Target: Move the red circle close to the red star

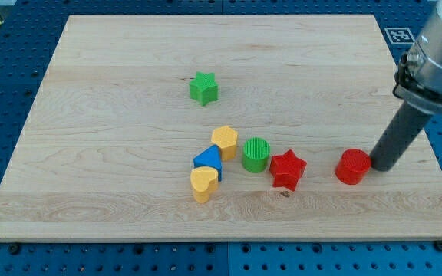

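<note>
Push under way, gap not yet closed.
Red circle (352, 166) at lower right, apart from red star (288, 169) at lower centre; my tip (376, 167), gripping nothing, touching circle's right side.

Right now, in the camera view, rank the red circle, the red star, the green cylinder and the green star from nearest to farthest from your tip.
From my tip:
1. Red circle, right beside the tip on its left.
2. Red star, further toward the view's left.
3. Green cylinder, just left of the red star.
4. Green star, off alone toward the view's top left.
</note>
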